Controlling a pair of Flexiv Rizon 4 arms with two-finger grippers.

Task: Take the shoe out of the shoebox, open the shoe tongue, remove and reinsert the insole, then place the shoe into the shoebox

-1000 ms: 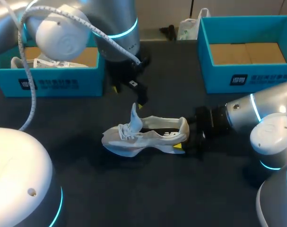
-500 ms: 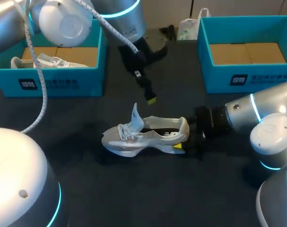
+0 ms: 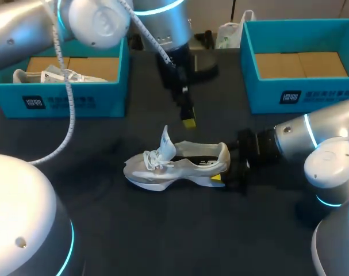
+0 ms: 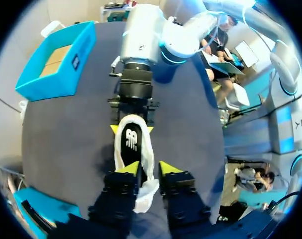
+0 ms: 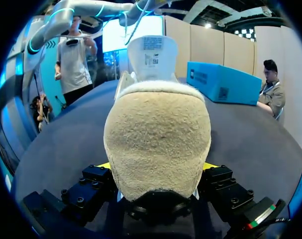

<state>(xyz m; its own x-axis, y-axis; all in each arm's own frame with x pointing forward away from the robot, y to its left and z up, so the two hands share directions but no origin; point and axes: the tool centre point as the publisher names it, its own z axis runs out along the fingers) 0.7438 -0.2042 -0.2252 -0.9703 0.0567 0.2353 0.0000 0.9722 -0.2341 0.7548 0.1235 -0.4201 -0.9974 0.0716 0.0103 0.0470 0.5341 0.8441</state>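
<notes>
1 white shoe (image 3: 174, 164), upright on its sole near the middle of the dark table (image 3: 163, 230); tongue (image 3: 165, 140) standing up, black insole (image 4: 132, 141) visible in the opening. 2 teal shoeboxes at the far side: left shoebox (image 3: 71, 100) with 1 further white shoe (image 3: 53, 75) inside, right shoebox (image 3: 300, 95) with cardboard floor showing. 2 grippers: right gripper (image 3: 221, 171) clamped on the heel (image 5: 158, 144) from both sides; left gripper (image 3: 187, 119) above the tongue, fingers apart, holding nothing.
</notes>
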